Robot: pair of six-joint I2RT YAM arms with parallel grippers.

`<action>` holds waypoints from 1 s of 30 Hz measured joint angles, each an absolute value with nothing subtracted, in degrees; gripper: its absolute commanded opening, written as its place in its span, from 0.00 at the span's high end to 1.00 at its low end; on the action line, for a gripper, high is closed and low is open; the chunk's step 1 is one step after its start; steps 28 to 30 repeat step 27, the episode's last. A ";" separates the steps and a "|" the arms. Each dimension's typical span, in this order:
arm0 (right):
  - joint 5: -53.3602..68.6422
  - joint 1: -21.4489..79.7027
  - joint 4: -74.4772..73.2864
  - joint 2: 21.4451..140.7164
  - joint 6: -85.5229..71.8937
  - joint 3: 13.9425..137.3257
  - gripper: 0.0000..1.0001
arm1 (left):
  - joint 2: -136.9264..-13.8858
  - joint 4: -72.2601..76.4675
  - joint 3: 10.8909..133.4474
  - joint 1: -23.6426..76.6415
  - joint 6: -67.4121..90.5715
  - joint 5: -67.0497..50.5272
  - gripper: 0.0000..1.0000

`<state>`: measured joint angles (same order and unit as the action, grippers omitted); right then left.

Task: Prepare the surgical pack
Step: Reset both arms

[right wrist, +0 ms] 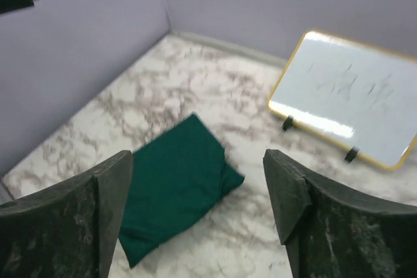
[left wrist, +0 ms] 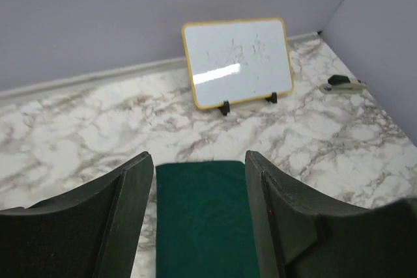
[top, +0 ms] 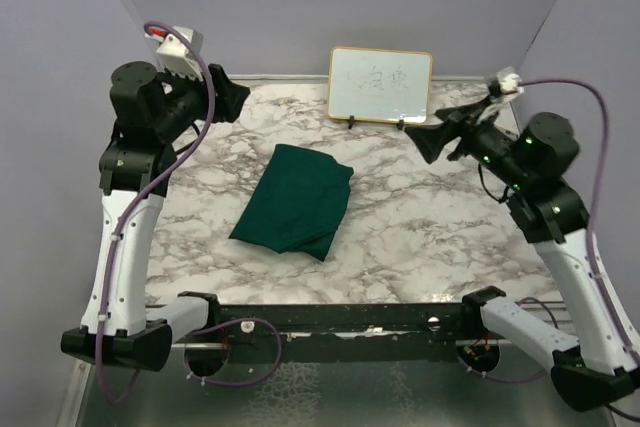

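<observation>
Centrally, one folded cloth, inside hidden; one whiteboard at twelve o'clock, scribble unreadable; left end effector and right end effector both spread.

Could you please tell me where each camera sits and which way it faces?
Top external: above and behind the arm bases, looking down on the marble table; both arms show, with left gripper and right gripper.
Left wrist: on the left arm, facing the far wall; its open jaws show before the green cloth.
Right wrist: on the right arm, facing the far left corner; its open jaws show below.
Shared: all three show the cloth and the whiteboard.
</observation>
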<state>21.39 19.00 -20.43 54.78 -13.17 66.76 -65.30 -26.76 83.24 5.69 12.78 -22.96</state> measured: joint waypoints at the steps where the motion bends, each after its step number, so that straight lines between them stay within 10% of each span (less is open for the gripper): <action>1: 20.08 19.00 -20.51 53.06 -12.64 68.62 0.13 | -65.25 -27.79 86.46 5.76 11.51 -22.31 0.37; 30: 6.50 19.00 -24.16 43.09 -4.19 79.48 0.02 | -55.70 -29.41 90.30 10.20 4.10 -10.70 0.27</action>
